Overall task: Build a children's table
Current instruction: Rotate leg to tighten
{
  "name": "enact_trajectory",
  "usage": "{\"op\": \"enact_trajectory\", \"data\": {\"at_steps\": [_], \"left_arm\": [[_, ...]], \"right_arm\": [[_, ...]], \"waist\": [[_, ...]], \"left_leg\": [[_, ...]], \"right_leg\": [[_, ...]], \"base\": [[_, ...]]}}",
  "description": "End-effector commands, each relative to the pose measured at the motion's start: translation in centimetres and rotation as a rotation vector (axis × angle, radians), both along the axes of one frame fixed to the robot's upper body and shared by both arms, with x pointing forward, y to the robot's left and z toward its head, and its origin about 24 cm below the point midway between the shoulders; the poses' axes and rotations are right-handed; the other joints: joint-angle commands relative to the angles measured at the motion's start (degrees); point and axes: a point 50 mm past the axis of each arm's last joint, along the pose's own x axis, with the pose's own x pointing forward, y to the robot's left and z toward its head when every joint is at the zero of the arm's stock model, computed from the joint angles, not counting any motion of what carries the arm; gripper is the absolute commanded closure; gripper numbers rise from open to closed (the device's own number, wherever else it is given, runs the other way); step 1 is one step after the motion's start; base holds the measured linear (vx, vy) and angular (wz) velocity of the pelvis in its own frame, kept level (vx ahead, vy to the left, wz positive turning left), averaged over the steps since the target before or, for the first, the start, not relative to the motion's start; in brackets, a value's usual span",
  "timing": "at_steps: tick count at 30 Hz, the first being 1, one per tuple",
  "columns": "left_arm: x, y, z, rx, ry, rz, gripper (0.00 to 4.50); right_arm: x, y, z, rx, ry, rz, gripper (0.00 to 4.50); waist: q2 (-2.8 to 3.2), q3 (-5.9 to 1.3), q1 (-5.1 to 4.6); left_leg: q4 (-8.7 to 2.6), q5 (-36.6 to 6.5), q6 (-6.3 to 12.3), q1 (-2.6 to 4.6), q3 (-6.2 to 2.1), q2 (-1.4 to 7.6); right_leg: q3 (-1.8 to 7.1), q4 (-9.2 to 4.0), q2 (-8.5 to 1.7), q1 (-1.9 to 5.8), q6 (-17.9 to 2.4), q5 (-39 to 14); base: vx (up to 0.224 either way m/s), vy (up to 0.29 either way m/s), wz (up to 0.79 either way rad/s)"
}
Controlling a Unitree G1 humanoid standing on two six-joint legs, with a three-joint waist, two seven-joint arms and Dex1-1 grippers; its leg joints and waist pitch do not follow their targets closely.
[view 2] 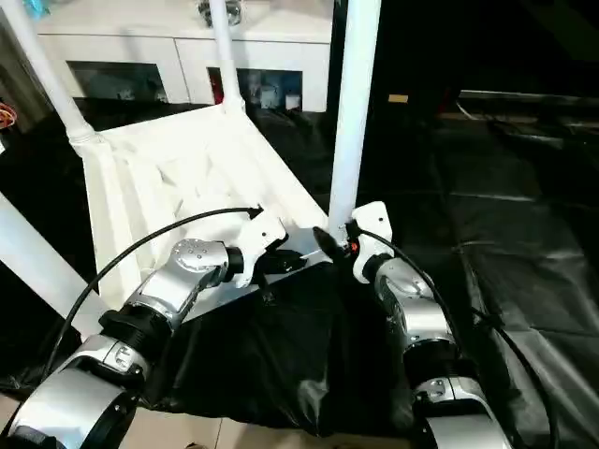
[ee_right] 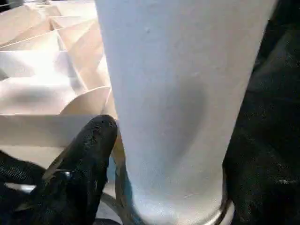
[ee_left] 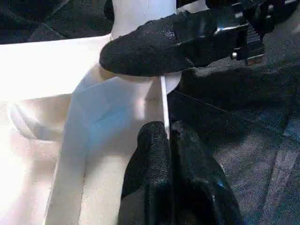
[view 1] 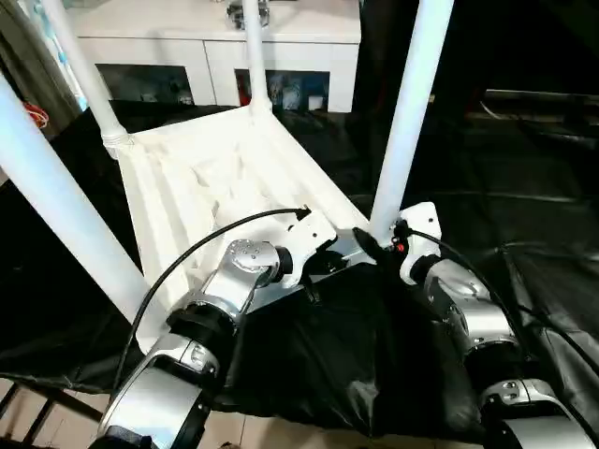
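The children's table (view 1: 206,178) lies upside down on a black sheet, its ribbed underside facing up. Legs stand in its corner sockets: the near right leg (view 1: 407,112), the near left leg (view 1: 56,206) and two far ones (view 1: 255,56). My left gripper (ee_left: 168,136) is shut on the thin rim (ee_left: 164,101) of the near edge, next to the near right socket. My right gripper (view 1: 374,245) straddles the base of the near right leg (ee_right: 178,93). One black finger (ee_right: 84,159) sits beside the leg with a sliver of gap; that finger (ee_left: 154,47) also crosses the leg base in the left wrist view.
A white cabinet (view 1: 215,47) with glass-fronted compartments stands behind the table. The black sheet (view 1: 524,187) spreads to the right and toward me. Light floor (view 1: 262,435) shows at the near edge. A black cable (view 1: 187,253) arcs over my left forearm.
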Motion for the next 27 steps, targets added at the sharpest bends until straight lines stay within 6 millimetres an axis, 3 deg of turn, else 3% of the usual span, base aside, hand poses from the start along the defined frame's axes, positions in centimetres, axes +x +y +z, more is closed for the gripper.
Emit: {"op": "enact_trajectory", "data": {"at_steps": [1,6,16,27], "left_arm": [[-0.6,-2.0,1.6,-0.126,-0.064,-0.117,4.50],[-1.1,-0.6,1.6,-0.131,-0.045,-0.225,4.50],[-1.7,1.8,1.3,-0.114,0.039,-0.349,4.50],[-1.7,3.6,1.4,-0.071,0.079,-0.407,4.50]], "right_arm": [[-0.8,1.6,-0.6,0.009,0.029,0.132,0.58],[-1.9,-0.2,0.3,-0.017,0.000,0.314,0.42],[-4.9,-1.6,0.5,-0.031,0.101,0.642,0.42],[-6.2,-1.9,0.4,-0.037,0.179,0.773,1.41]], "waist": [[-1.17,-3.62,0.19],[-1.16,-3.56,1.00],[-1.15,-3.40,2.27],[-1.01,-3.61,3.02]], "left_leg": [[-3.72,-11.0,5.48,0.23,-0.45,0.87],[-3.66,-10.4,6.73,0.23,-0.35,1.15],[-3.80,-11.0,6.17,0.42,-0.27,1.42],[-3.70,-9.6,5.73,0.54,-0.28,1.51]], "right_leg": [[1.51,-3.59,-2.41,2.96,-13.7,-12.8],[1.50,-3.47,-2.44,3.05,-14.1,-12.1],[1.61,-3.50,-2.49,2.74,-13.5,-14.6],[1.66,-3.04,-2.54,2.72,-14.4,-11.5]], "base": [[0.000,0.000,0.00],[0.000,0.000,0.00],[0.000,0.000,0.00],[0.000,0.000,0.00]]}}
